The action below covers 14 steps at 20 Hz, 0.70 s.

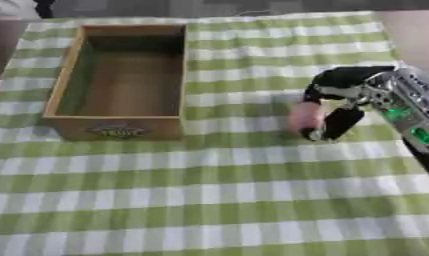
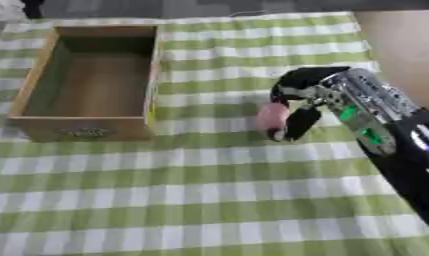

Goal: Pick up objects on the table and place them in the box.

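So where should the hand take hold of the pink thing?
Across its rounded sides, coming from above and the right: the pink thing is small and sits low on the cloth, and the right hand is already curled round it from that side.

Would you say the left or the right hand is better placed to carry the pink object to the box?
Right: the right hand is already curled round the pink object, right of the box. No left hand shows.

soft, even light falls over the green-checked cloth [image 1: 217,190], with no glare anywhere and only a faint shadow under the right hand [image 2: 298,102]. only the left eye view is blurred in one place (the pink object [image 1: 305,116] beside the hand's fingers is a smear without edges). left of the hand, the wooden box [image 1: 64,75] is dim inside.
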{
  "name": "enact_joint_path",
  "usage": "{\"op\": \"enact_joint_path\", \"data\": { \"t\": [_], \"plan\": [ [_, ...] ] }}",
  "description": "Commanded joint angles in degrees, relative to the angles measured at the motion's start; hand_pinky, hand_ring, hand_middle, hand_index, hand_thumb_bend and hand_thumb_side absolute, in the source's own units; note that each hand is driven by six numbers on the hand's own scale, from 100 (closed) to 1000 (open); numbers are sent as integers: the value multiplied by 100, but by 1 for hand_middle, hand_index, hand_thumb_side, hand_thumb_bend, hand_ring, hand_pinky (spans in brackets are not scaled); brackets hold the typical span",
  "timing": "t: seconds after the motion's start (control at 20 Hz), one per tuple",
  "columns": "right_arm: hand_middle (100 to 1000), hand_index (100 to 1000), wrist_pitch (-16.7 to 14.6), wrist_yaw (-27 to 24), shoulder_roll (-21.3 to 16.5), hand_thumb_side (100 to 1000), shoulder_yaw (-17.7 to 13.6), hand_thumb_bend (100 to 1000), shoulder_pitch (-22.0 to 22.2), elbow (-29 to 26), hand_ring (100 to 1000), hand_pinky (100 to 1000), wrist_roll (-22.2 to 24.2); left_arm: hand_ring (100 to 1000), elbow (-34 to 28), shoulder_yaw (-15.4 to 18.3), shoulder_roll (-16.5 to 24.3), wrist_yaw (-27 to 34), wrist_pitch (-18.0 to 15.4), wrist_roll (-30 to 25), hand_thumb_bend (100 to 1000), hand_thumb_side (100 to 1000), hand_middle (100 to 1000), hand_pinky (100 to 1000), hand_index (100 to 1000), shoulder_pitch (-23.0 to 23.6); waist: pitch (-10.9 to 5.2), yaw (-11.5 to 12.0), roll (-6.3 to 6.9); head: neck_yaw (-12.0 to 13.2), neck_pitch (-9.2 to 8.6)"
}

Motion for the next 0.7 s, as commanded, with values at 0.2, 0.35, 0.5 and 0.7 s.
{"op": "enact_joint_path", "data": {
  "t": [0.2,0.35,0.5,0.7],
  "plan": [
    [567,685,26,-143,-136,396,-116,100,-113,-222,774,752,-1,491,-111,68,98,4,-1,-8,100,957,547,585,823,-61,-102,-2,-7,-4,-49],
    [567,688,46,-159,-137,385,-166,100,-125,-286,769,750,-1,491,-111,70,98,4,1,-5,100,956,547,585,823,-61,-110,-4,-10,0,-58],
    [568,692,67,-121,-123,386,-218,100,-149,-357,765,748,-1,492,-111,68,101,6,1,-2,100,955,547,585,823,-65,-119,-6,-12,0,-68],
    [572,701,89,-59,-101,399,-263,100,-188,-422,763,745,-1,492,-111,66,102,6,2,3,100,954,547,585,823,-65,-127,-4,-12,-2,-80]
  ]
}}
